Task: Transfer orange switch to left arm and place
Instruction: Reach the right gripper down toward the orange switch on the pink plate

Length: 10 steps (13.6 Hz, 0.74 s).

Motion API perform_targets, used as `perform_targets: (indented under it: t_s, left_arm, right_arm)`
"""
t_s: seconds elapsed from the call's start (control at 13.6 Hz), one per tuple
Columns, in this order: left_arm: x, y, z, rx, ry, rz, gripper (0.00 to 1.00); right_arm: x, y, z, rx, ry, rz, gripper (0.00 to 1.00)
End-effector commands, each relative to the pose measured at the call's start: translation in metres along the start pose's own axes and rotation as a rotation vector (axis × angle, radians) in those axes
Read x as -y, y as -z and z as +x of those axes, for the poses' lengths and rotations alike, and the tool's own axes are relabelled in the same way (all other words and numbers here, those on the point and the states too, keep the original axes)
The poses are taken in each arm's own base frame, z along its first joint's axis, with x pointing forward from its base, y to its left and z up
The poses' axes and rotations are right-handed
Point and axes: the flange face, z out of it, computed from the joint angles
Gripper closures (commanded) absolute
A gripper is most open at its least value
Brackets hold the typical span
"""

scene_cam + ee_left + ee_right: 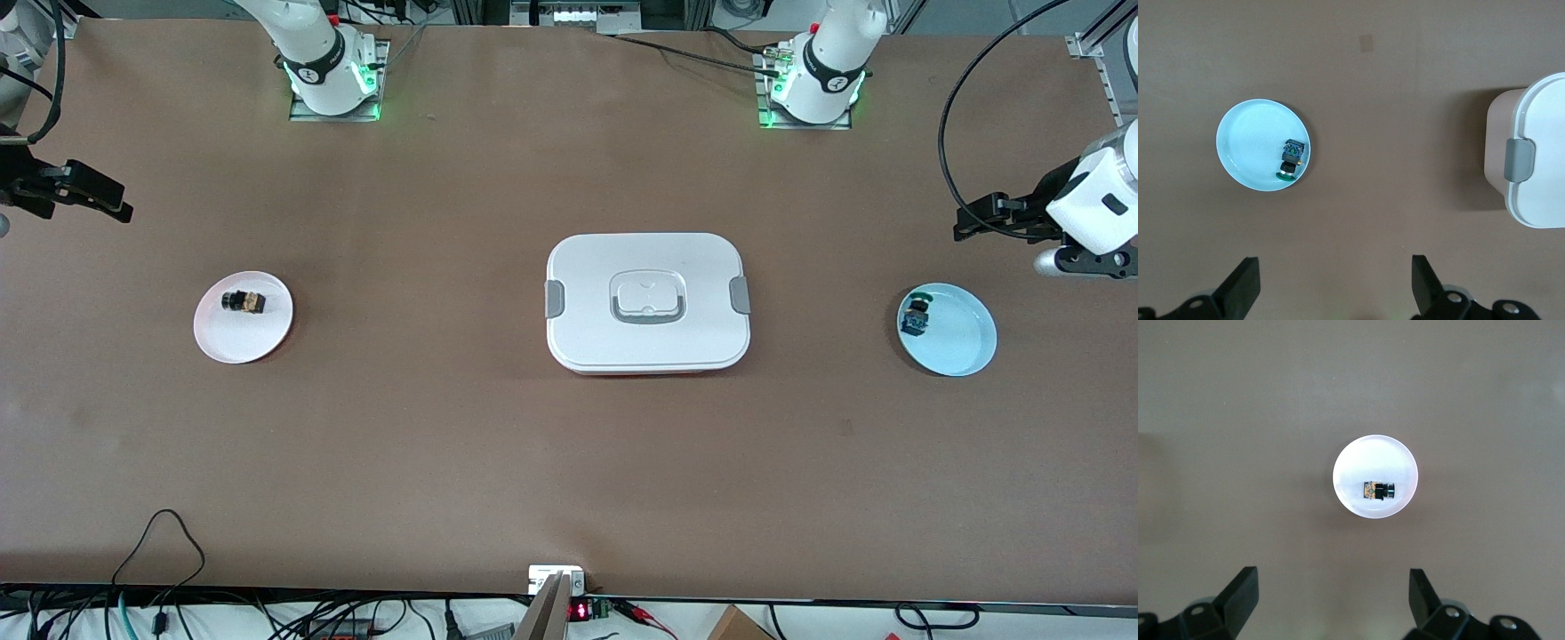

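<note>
- We take the box [648, 302] as our landmark: white, lid on, grey clips at both ends, it sits at the middle of the table [498, 462].
- Level with the box, toward the right arm's end of the table, we see a white plate [243, 317] with the orange switch [244, 302] lying on its side on it.
- Level with the box, toward the left arm's end, we see a pale blue plate [948, 330]; a blue and green switch [914, 316] lies on it, at the rim nearest the box.
- Our right gripper [1331, 593] hangs in the air over the table on our side of the white plate, jaws spread wide, holding nothing.
- Our left gripper [1336, 283] hangs over the table on our side of the blue plate, jaws equally wide apart and holding nothing.
</note>
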Motion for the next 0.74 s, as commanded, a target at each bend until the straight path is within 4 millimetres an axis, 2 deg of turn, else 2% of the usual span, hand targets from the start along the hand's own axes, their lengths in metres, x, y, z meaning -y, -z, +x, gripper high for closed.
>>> perform_targets:
  t_s: [0.0,0.22,0.37,0.66]
  left_arm:
    - [0.001,0.003,0.0,0.001,0.007,-0.017,0.0]
    - [0.001,0.004,0.0,-0.001,0.007,-0.016,0.0]
    - [0.001,0.003,0.0,0.001,0.007,-0.017,0.0]
    - [0.001,0.003,0.0,0.001,0.007,-0.017,0.0]
  right_arm:
    - [0.003,0.004,-0.001,0.004,0.014,-0.002,0.0]
    - [0.002,0.005,-0.001,0.003,-0.005,0.0,0.0]
    - [0.002,-0.002,0.002,0.016,-0.003,-0.001,0.0]
    - [0.002,-0.043,0.025,0.075,0.007,-0.015,0.0]
